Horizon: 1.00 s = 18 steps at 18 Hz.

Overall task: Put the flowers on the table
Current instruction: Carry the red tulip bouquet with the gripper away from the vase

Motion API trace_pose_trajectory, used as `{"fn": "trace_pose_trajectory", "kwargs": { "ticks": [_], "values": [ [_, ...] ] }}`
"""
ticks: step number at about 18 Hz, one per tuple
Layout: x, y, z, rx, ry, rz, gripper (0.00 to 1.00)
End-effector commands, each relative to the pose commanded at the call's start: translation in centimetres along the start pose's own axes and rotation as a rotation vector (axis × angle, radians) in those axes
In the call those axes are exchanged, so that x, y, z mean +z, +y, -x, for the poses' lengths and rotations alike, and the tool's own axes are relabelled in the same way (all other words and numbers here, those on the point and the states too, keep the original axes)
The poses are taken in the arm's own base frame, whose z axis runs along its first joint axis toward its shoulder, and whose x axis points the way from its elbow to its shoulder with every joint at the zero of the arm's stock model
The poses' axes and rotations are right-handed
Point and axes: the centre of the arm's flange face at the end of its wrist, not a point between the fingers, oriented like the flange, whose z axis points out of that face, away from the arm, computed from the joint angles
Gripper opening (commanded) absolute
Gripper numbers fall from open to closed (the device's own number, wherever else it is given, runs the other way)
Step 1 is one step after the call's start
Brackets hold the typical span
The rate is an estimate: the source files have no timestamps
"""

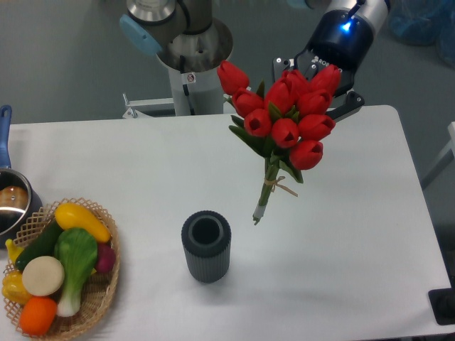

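Note:
The flowers [284, 121] are a bunch of red tulips with green leaves and stems, tied with a tan string. They hang in the air above the back right part of the white table [142, 163], tilted, with the stem ends pointing down and left near the vase. My gripper [315, 85] is behind the blossoms and shut on the bunch at its head end. Its fingertips are mostly hidden by the tulips. The stems are outside the vase and they do not touch the tabletop.
A dark grey ribbed vase [206, 246] stands upright just left of and below the stem ends. A wicker basket [99, 298] of toy vegetables sits at the front left. A pot [11, 202] is at the left edge. The robot base [188, 42] stands behind the table.

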Motion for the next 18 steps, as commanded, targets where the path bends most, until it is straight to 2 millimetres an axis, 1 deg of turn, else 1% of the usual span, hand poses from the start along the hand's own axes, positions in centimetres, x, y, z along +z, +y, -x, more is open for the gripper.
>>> {"fn": "trace_pose_trajectory", "kwargs": {
  "ticks": [1,5,7,11,13,15,18],
  "values": [
    [-0.5,0.0,0.2,-0.001,-0.009,-0.001,0.23],
    [-0.6,-0.1,0.3,-0.001,-0.013,0.001,0.23],
    [-1.5,0.3,1.0,0.007,-0.097,0.080,0.23],
    [-1.8,0.2,1.8,0.029,-0.199,0.194,0.23],
    [-1.8,0.8,2.3,0.027,-0.239,0.245,0.23],
    [-1.8,2.3,2.7,0.037,-0.290,0.333,0.23],
    [-0.3,5.7,2.3,0.120,-0.322,0.524,0.23]
  ]
}}
